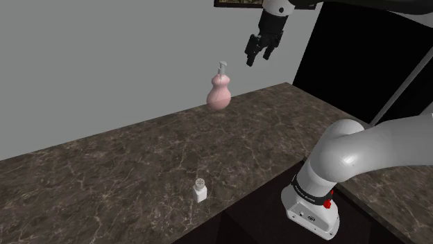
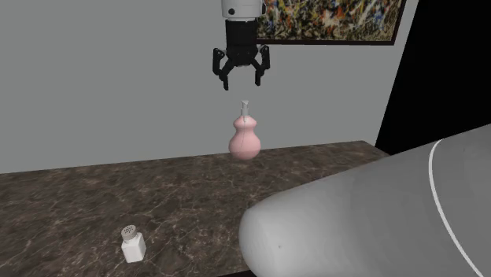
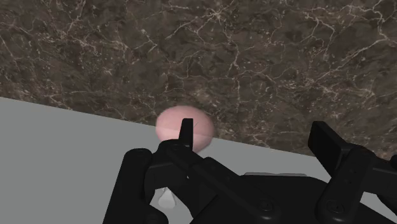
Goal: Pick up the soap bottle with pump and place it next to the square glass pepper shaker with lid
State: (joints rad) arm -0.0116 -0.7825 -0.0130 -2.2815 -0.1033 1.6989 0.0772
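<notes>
**A:** Soap bottle (image 2: 245, 140), where is it?

**B:** Pink, gourd-shaped, pale pump on top. It stands upright at the back of the dark marbled counter (image 1: 104, 173), close to the grey wall (image 1: 104, 62). It's below the gripper (image 2: 241, 79) but off to one side, with a clear gap between the pump and the fingertips.

**A:** Gripper state?

**B:** Spread wide and pointing down, clasping nothing, touching nothing.

**A:** Centred over the bottle?

**B:** Not quite. In the wrist view the pink body sits under one of the fingers (image 3: 186, 137) rather than midway between the two.

**A:** Pepper shaker?

**B:** The pepper shaker (image 1: 200, 189) is small and white, with a square body and a holed lid. It's upright near the counter's front edge, far below the gripper and off to one side, well apart from the bottle.

**A:** Anything else?

**B:** There's a painting (image 2: 330, 24) on the wall just behind the gripper's wrist. A black area (image 1: 347, 48) shows past the wall's edge. The arm's white link (image 1: 361, 149) is in the foreground, well clear of both items.
</notes>
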